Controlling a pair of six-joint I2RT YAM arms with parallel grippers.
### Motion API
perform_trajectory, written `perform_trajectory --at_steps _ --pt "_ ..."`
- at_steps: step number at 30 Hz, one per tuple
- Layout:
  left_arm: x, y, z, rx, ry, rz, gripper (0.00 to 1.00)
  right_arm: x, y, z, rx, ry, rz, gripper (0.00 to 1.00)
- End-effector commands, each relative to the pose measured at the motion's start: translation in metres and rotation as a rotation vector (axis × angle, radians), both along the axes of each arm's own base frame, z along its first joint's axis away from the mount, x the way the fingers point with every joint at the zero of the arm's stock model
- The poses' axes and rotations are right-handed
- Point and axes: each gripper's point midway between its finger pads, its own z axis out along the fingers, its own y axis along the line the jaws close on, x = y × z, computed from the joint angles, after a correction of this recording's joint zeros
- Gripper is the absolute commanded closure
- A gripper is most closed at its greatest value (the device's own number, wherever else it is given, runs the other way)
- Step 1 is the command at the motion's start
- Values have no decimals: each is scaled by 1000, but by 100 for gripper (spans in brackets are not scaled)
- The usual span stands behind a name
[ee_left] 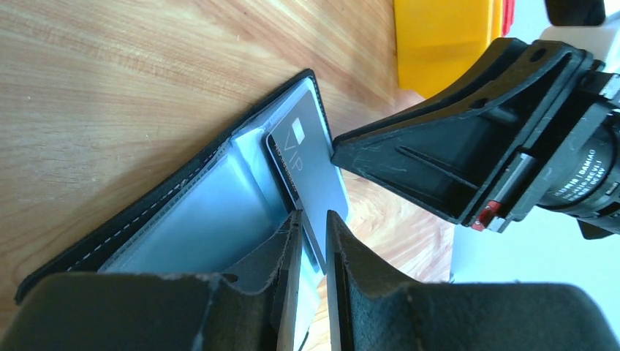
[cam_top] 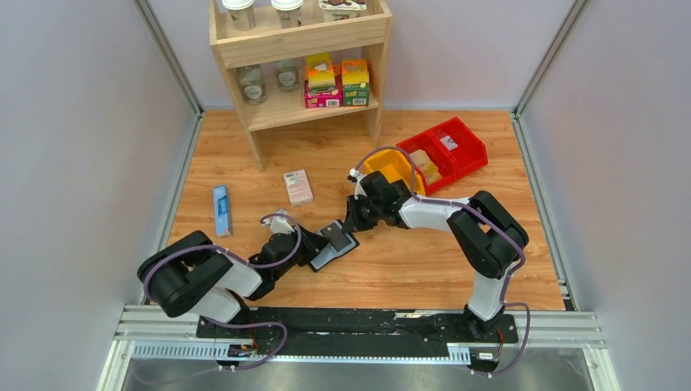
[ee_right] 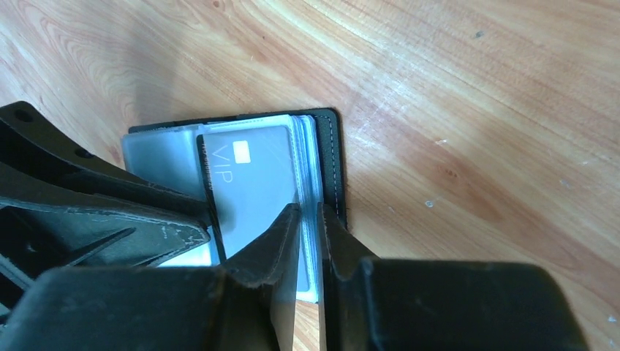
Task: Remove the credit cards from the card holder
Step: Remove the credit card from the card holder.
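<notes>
Left wrist: credit card (ee_left: 307, 164) pinched in left tool (ee_left: 313, 219), card holder (ee_left: 190, 219) in right tool (ee_right: 310, 216)

Mid-table: black bifold card holder (cam_top: 334, 245) open on wooden table (cam_top: 411, 273). Dark grey flat card (ee_left: 307, 164) lies on its lining (possibly half in a pocket). Pink-and-white box (cam_top: 298, 186) behind it; narrow blue box (cam_top: 221, 209) far left.

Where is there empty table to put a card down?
Bare wood lies between the card holder and the black rail in front, and between the blue box and the pink-and-white box. The middle is crowded: the left pincer and the right pincer meet at the card holder, with the yellow bin just behind.
</notes>
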Motion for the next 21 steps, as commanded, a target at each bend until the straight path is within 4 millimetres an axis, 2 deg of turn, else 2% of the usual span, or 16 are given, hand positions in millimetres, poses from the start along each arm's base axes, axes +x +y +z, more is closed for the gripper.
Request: perform_trajectory --at_steps 1,2,3,4,5,6,14,19,20,21 --pt "15 -24 39 -156 -97 -17 74 -25 1 -24 -34 91 37 85" --pt "16 -24 43 -177 -113 -13 75 -25 1 -25 -36 93 37 85" --pt "16 -23 37 -180 -100 -8 76 -25 0 -25 -38 93 36 85" --pt "16 -24 45 -214 -125 -10 81 -26 0 -26 -40 96 34 85" --pt "16 -25 44 -227 -119 -7 87 -26 -1 -27 -46 100 31 85" --pt "16 -25 42 -228 -116 -6 100 -26 -2 -28 -52 103 27 85" --pt "8 -14 35 -227 -84 19 100 -23 -9 -38 -104 122 -7 86" --pt "-1 -6 16 -223 -3 35 100 -20 -14 -42 -117 136 -38 86" --pt "-10 0 2 -202 48 42 100 -19 -17 -44 -121 140 -47 86" --pt "-13 0 -2 -203 66 35 100 -18 -17 -42 -119 139 -51 86"
